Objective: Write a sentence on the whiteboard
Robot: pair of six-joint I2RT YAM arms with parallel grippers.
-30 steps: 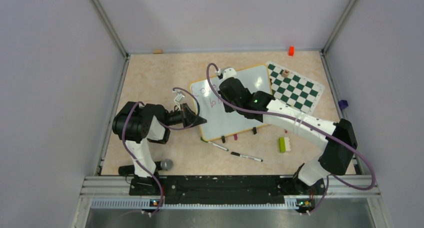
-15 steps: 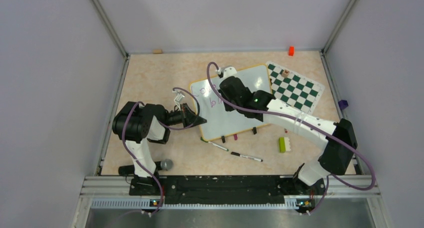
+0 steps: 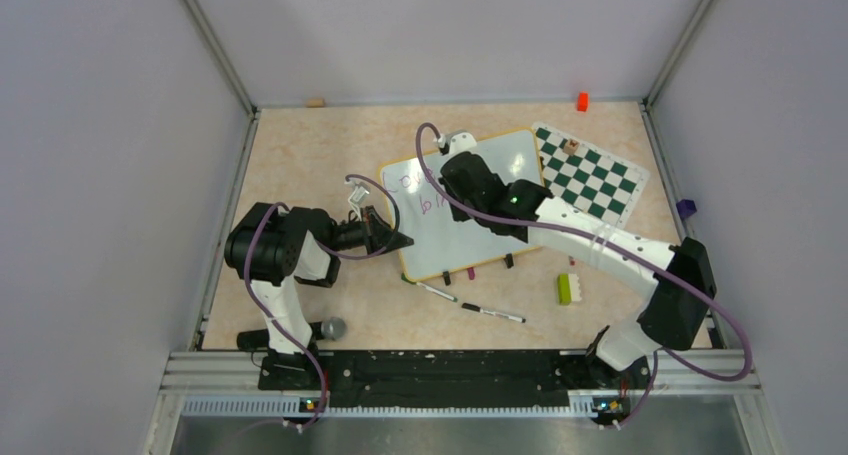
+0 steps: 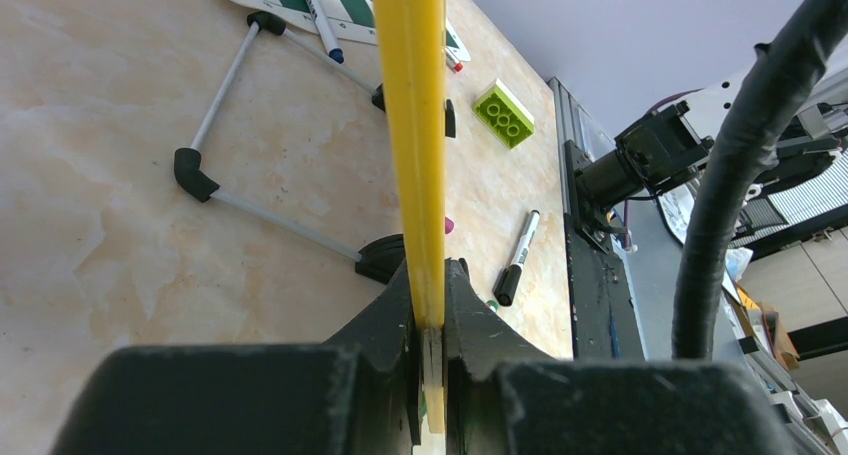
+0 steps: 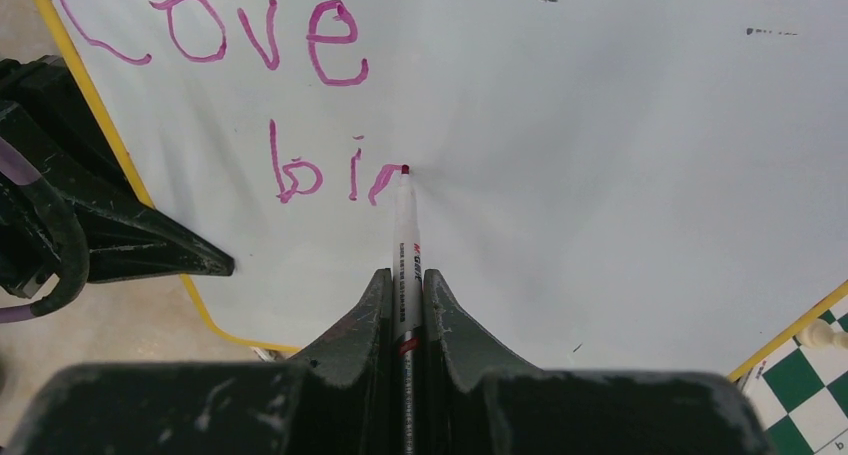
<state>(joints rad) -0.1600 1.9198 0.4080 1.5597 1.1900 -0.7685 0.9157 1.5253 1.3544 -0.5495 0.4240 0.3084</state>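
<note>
White-barrelled markers (image 3: 437, 292) lie nearest the arms, with a green brick (image 3: 565, 289) at their three o'clock. Beyond them, mid-table, sits the whiteboard (image 5: 600, 175). The left gripper (image 4: 428, 280) pinches the board's yellow frame at its nine o'clock edge. The right gripper (image 5: 405, 275) is clamped on a pen (image 5: 405, 225), whose tip touches the board. The sentence (image 5: 275, 155) reads "Love", then "bi" and part of a further letter. A chess mat (image 3: 588, 173) lies just beside the board at three o'clock.
</note>
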